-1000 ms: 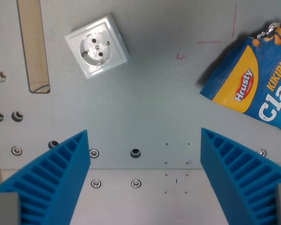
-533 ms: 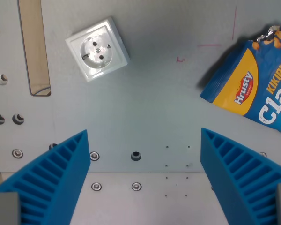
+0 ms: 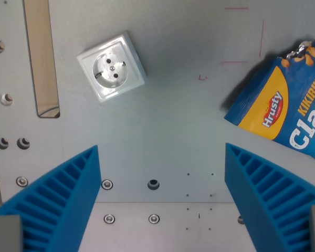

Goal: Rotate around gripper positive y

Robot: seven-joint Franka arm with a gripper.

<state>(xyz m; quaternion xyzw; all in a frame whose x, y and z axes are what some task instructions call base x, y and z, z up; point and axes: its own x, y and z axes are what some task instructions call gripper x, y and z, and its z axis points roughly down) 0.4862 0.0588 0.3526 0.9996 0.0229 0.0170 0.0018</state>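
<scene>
My gripper (image 3: 163,202) stands open over a grey metal table (image 3: 173,121), seen from above in the wrist view. Its two blue ribbed fingers (image 3: 52,210) rise from the bottom corners with nothing between them. A white wall socket (image 3: 112,72) lies tilted on the table at the upper left, well apart from the fingers. A blue and yellow snack bag (image 3: 286,107) lies at the wrist view's right edge, partly cut off.
A long slot (image 3: 40,58) in the plate shows wood beneath at the upper left. Bolts and holes (image 3: 154,184) dot the plate's lower and left parts. Thin red marks (image 3: 236,62) are drawn on the table near the bag.
The whole scene has slid downward in the picture, with more of the far table showing at the top, so the camera has tilted. The socket and bag have not moved on the table.
</scene>
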